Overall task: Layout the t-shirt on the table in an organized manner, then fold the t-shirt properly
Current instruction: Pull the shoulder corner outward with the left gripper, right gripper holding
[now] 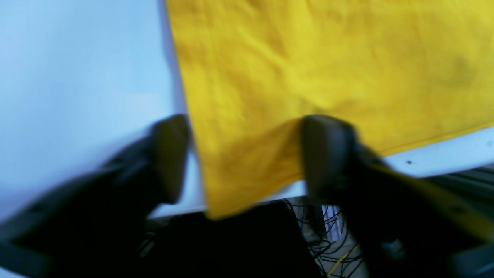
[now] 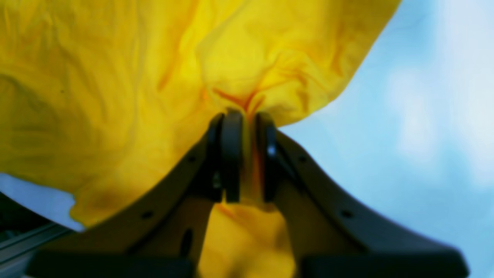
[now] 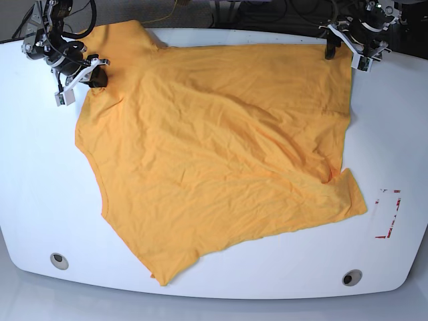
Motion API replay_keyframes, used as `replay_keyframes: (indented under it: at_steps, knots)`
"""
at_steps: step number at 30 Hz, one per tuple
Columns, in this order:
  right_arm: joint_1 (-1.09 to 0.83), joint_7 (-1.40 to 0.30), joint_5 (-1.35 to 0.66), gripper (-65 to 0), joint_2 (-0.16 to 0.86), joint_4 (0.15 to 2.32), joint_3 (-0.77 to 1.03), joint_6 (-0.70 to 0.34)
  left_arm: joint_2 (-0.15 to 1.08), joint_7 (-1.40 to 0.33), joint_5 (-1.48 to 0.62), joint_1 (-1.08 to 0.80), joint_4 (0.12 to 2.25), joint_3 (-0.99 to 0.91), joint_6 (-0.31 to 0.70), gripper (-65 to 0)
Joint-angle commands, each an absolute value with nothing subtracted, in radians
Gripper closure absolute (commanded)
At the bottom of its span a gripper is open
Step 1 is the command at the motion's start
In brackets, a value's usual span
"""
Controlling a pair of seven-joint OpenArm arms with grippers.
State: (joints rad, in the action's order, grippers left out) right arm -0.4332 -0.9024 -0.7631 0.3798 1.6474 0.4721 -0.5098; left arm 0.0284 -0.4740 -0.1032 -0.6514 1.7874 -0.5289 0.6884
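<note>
Two grippers work the cloth: right gripper [image 2: 247, 154] pinched on bunched fabric, left gripper [image 1: 243, 154] apart, straddling a hem corner. The t-shirt [image 3: 214, 154] lies skewed across the table [image 3: 27, 200]; thin, limp, likely best gripped at edges.

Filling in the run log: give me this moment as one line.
phase: layout | t-shirt: spread, wrinkled, askew on table | right gripper: shut on t-shirt | left gripper: jaws apart astride corner
</note>
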Motion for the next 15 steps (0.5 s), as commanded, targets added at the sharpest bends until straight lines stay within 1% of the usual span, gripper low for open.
replay_keyframes:
  at_steps: [1,4,7,10,15]
  knots:
    - [-0.433,-0.891,-0.774,-7.2,0.397,1.661,0.483,-0.518,0.036,-0.532,-0.077,-0.668,1.778,-0.501,0.698,-24.3]
    - [-0.433,-0.891,-0.776,-7.2,0.397,1.661,0.483,-0.518,0.042,-0.532,-0.077,-0.668,1.778,-0.483,0.698,-17.6]
    - [-0.433,-0.891,-0.776,-7.2,0.397,1.661,0.483,-0.516,0.047,-0.530,-0.077,-0.665,1.776,-0.478,0.698,-14.1]
    - [-0.433,-0.891,-0.776,-7.2,0.397,1.661,0.483,-0.516,0.048,-0.529,-0.077,-0.665,1.776,-0.475,0.698,-12.3]
    - [-0.435,-0.891,-0.776,-7.2,0.397,1.661,0.483,-0.516,0.048,-0.527,-0.079,-0.664,1.781,-0.467,0.698,-3.9]
